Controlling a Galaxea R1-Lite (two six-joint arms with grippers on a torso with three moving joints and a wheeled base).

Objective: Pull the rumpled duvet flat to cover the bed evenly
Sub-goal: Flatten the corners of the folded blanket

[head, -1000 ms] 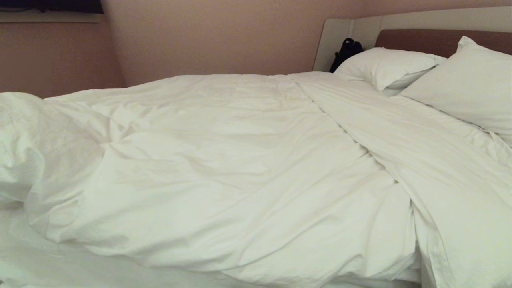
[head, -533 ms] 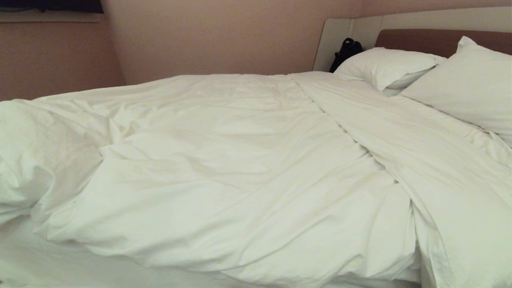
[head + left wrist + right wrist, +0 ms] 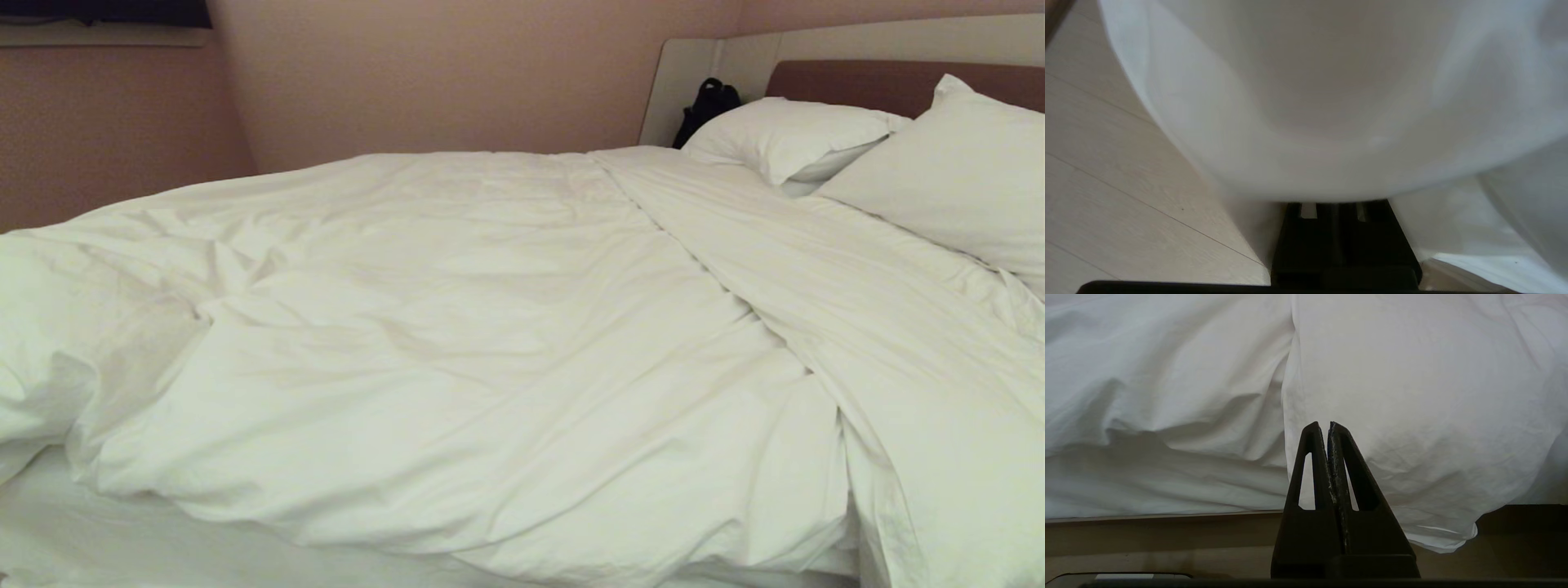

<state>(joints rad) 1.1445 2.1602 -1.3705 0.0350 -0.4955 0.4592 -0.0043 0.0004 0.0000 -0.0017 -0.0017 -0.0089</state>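
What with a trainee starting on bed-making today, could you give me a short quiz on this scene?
1. True or false: the right gripper is open.
2. How many pillows lie by the headboard? A one, B two, C four.
3. Fill in: in the left wrist view, the duvet hangs over the wooden ____.

Key: 1 false, it is shut. 2 B. 3 floor.

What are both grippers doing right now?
Left gripper: closed, fingers buried in the duvet, apparently gripping it.
Right gripper: closed, empty, parked beside the bed.
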